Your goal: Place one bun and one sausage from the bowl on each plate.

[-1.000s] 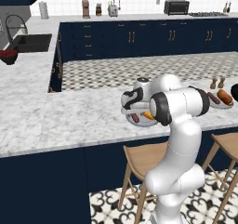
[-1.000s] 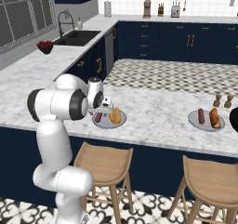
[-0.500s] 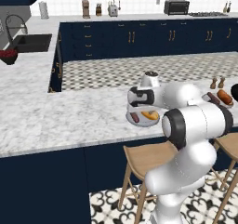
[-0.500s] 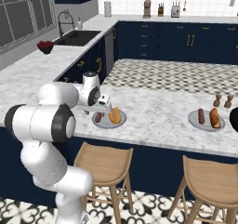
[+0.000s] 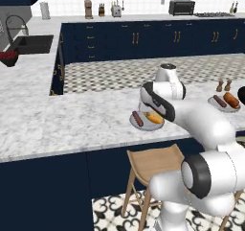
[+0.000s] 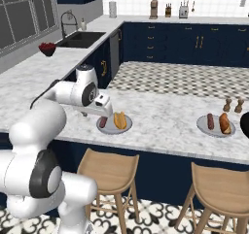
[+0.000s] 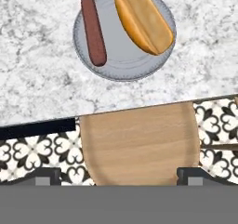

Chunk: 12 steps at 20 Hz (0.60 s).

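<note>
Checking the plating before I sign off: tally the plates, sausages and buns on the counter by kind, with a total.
Plates: 2, near one and far one
Sausages: 2, near, far
Buns: 2, near, far
Total: 6

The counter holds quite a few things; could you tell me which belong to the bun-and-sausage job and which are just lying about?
Job:
near plate, with bun and sausage
far plate, with bun and sausage
open gripper

Lying about:
shakers
red bowl
toaster
</note>
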Available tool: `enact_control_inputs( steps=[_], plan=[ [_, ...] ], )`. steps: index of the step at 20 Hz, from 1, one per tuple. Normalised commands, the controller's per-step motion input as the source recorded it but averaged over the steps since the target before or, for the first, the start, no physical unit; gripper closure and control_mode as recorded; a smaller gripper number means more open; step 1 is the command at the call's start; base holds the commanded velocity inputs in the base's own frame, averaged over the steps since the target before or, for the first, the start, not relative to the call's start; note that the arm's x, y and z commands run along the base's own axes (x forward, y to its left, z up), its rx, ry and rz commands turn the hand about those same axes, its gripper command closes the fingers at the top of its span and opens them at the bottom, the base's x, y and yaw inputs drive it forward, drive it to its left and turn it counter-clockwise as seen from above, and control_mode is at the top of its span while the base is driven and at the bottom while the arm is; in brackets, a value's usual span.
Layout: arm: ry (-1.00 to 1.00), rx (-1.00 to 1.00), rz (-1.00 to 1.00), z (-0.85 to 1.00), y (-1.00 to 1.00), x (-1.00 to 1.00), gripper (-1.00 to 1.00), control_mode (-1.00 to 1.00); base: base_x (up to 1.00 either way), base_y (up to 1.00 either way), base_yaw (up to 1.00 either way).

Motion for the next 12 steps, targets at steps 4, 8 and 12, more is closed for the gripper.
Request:
enact_control_inputs(
  steps=[4,8,12],
  plan=[
    [0.0,0.02,-0.01,0.54,-0.24,-1.0,-1.0,-1.0,0.0,0.0,0.0],
    [0.0,0.0,0.07,0.44,-0.02,-1.0,-1.0,-1.0,0.0,0.0,0.0],
    [0.0,0.0,0.04,0.13,0.0,-0.74,-1.0,-1.0,0.0,0.0,0.0]
  ],
)
